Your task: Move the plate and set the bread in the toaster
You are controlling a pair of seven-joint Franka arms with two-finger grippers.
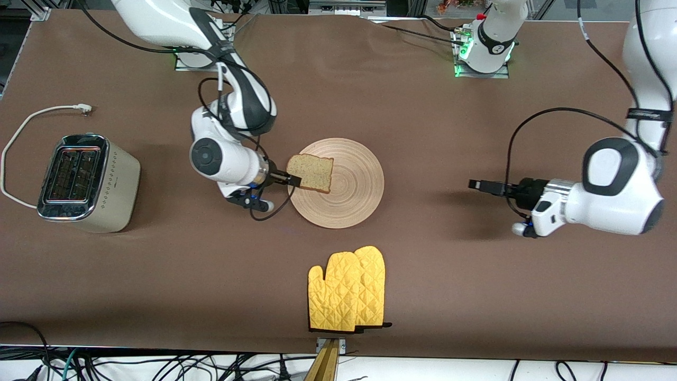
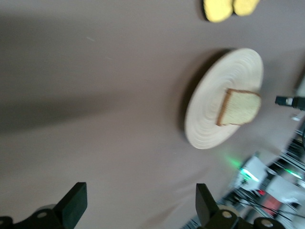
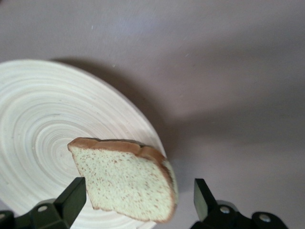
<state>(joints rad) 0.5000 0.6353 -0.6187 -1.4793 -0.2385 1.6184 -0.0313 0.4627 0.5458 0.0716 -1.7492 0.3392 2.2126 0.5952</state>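
The bread (image 1: 312,172) is tilted over the rim of the plate (image 1: 354,190) on the side toward the right arm's end. My right gripper (image 1: 292,181) hovers above that rim with its jaws wide apart over the slice. In the right wrist view the bread (image 3: 126,183) lies between the fingers (image 3: 71,200) above the plate (image 3: 43,119), with a gap to one of them. My left gripper (image 1: 473,184) is open and empty, hovering over bare table toward the left arm's end. It is also open in its own view (image 2: 140,191), facing the plate (image 2: 214,124). The toaster (image 1: 84,182) stands at the right arm's end.
Yellow oven mitts (image 1: 349,288) lie nearer to the front camera than the plate. The toaster's white cord (image 1: 21,127) loops on the table beside it, unplugged. Brown table surface lies between the plate and the toaster.
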